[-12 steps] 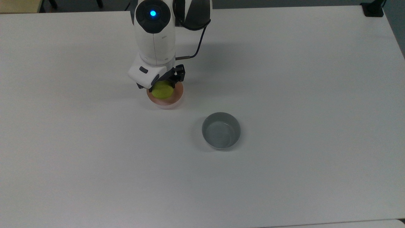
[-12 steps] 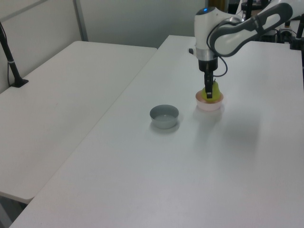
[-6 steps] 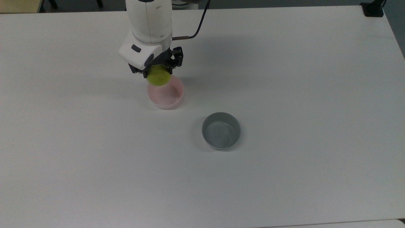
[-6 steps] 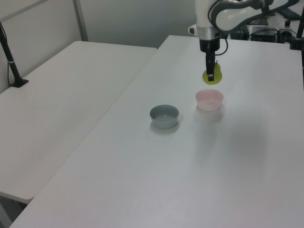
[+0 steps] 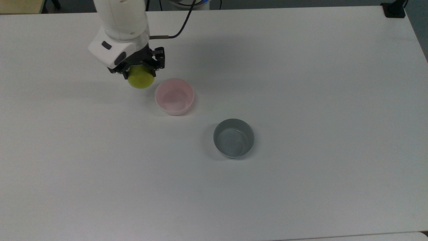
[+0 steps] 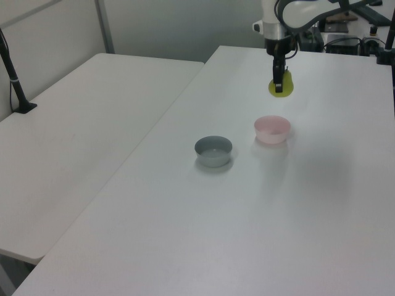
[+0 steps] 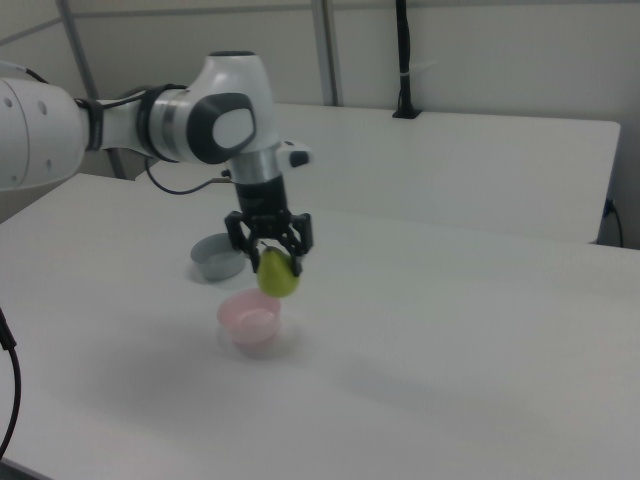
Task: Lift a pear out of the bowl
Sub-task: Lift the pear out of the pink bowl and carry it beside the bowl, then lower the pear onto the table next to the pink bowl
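The pear (image 5: 141, 80) hangs in the air above the counter (image 5: 301, 83), clear of the pink bowl (image 5: 174, 96) and toward the top view's left of it. The gripper (image 7: 270, 250) has its fingers (image 7: 296, 262) closed on the pear's upper part. The grey bowl (image 5: 233, 138) stands apart, empty.

Tool (image 6: 279, 90) gripping pear (image 6: 282, 87) above pink bowl (image 6: 272, 129), grey bowl (image 6: 213, 150) nearby
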